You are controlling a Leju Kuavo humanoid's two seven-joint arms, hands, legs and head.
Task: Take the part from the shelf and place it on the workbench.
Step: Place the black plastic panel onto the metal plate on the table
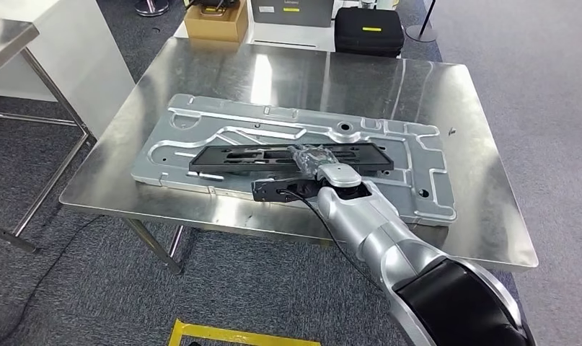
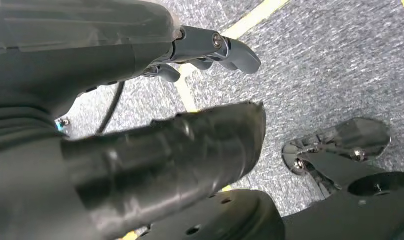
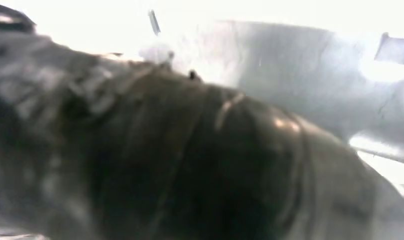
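Steel, brushed and shiny, makes up the desk (image 1: 201, 79) that carries everything here, and across its middle lies a large pale-grey stamped metal panel (image 1: 201, 137) with ribs and cut-outs. On top of that panel rests the task's thing, a long flat black part (image 1: 237, 157), lying level along the panel's length, so by my reading it has reached the workbench and is being steadied or is about to be let go. Towards the part's right half the right robot hand (image 1: 311, 160) lies on its upper face, coming in from the silver arm below; whether its fingers pinch the part or merely rest on it I cannot tell, as the right wrist view is blurred. A black cable (image 1: 324, 216) runs along the forearm. The left robot hand (image 2: 210, 47) hangs over the grey carpet with its fingers apart and nothing between them.
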